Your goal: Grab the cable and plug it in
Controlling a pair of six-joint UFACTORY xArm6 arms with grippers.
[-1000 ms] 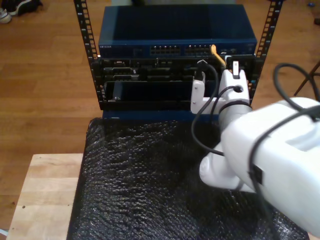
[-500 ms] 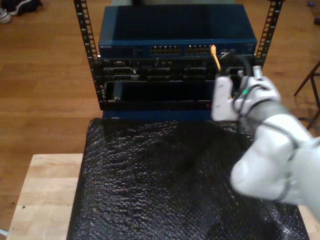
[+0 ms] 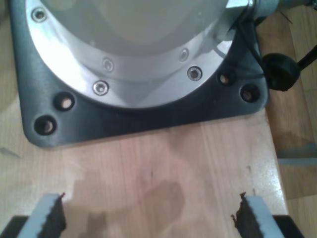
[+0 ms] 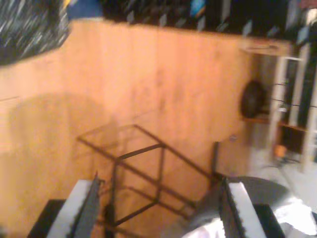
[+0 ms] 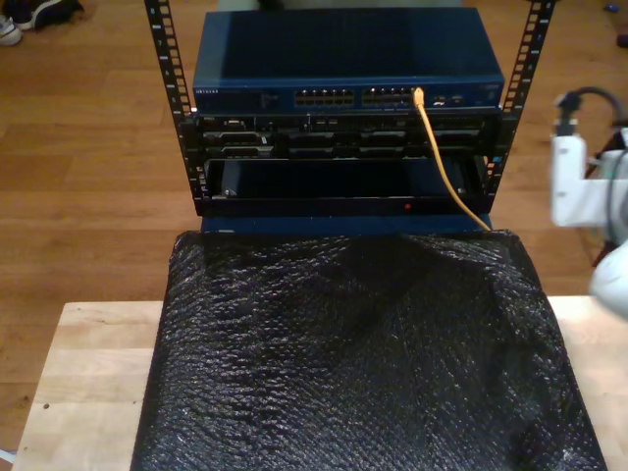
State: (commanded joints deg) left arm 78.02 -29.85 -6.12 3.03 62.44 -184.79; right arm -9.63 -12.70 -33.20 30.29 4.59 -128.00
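Note:
The yellow cable [image 5: 438, 152] has one end in a port on the front of the blue switch [image 5: 343, 59]. From there it hangs down to the back edge of the black mat [image 5: 353, 353], towards the exterior view's right. No gripper touches it. A white arm [image 5: 594, 196] stands at the exterior view's right edge, apart from the cable. My first gripper [image 3: 151, 220] is open over bare wood, in front of an arm's dark base plate [image 3: 148, 114]. My second gripper [image 4: 158, 210] is open above the wooden floor [image 4: 163, 74], in a blurred picture.
The switch sits on top of a black rack [image 5: 167, 59] with dark modules below it. The mat covers a light wooden table [image 5: 88, 373]. A thin metal frame [image 4: 143, 163] stands on the floor under my second gripper. A black knob [image 3: 280, 72] lies beside the base plate.
The white arm has pulled back from the rack front to the exterior view's right edge. The cable stays plugged in and now hangs free.

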